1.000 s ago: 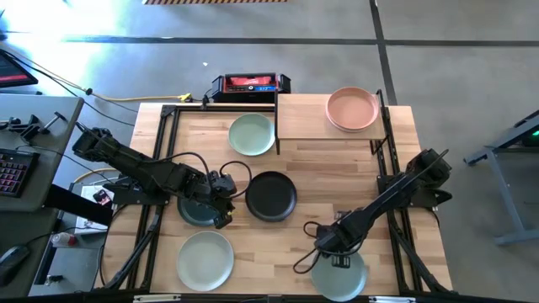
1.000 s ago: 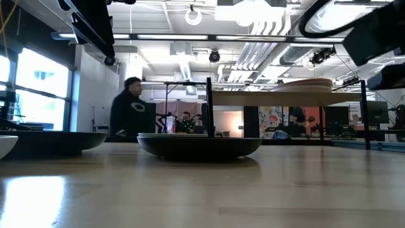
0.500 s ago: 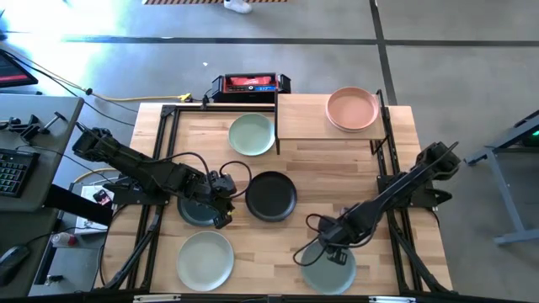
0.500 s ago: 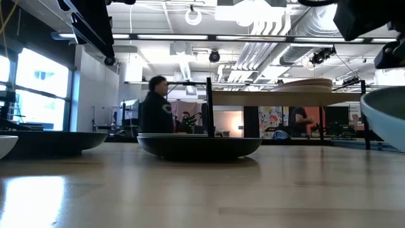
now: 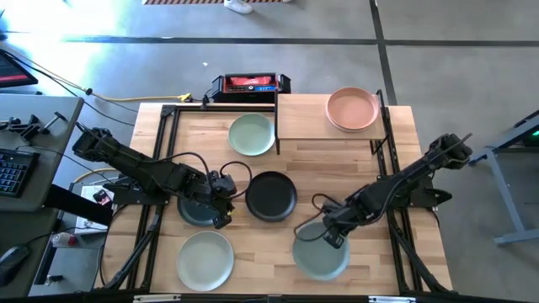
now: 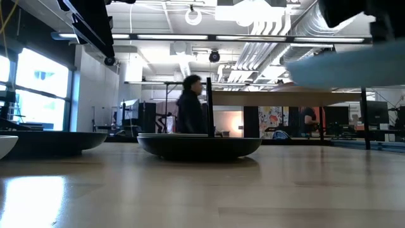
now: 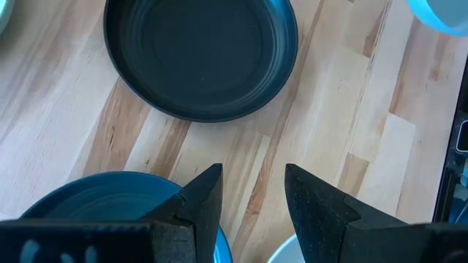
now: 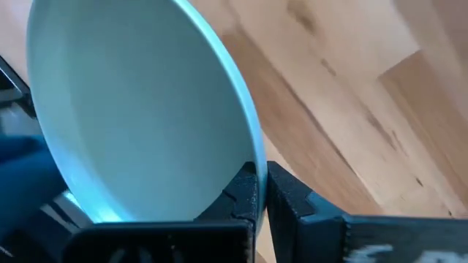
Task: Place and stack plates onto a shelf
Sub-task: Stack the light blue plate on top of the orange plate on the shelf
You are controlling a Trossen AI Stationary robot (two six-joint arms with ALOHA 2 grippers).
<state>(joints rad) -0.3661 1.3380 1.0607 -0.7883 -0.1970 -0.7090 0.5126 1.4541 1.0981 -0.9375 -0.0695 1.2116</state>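
right tool [image 5: 335, 236], fingers pressed together on the rim of a grey-green plate [image 5: 321, 249], which it carries clear of the desk [image 5: 354, 181]. in the right wrist view the same rim [image 8: 245, 139] sits nipped between the two dark fingers, the plate tilted. compared with a second ago, the plate has left the near right corner of the desk, swung inward toward the middle, and risen; the low view now shows it as a pale blur [image 6: 345, 66] level with the shelf board. this suggests the lift is done and the carry toward the shelf [image 5: 303, 118] has begun.

left tool [image 5: 221, 202], fingers spread, hovers unchanged over the dark teal plate [image 5: 198, 209], empty; the left wrist view shows its fingers [image 7: 205, 201] apart above that plate's edge, with the black plate [image 5: 270, 195] just beyond.

on the shelf, a pink plate [image 5: 352, 109] rests on its right half; the left half is bare. a sage green plate [image 5: 252, 135] lies on the desk beside the shelf, and a pale green plate [image 5: 205, 260] at the near left. a person [image 6: 192, 104] shows in the room behind.
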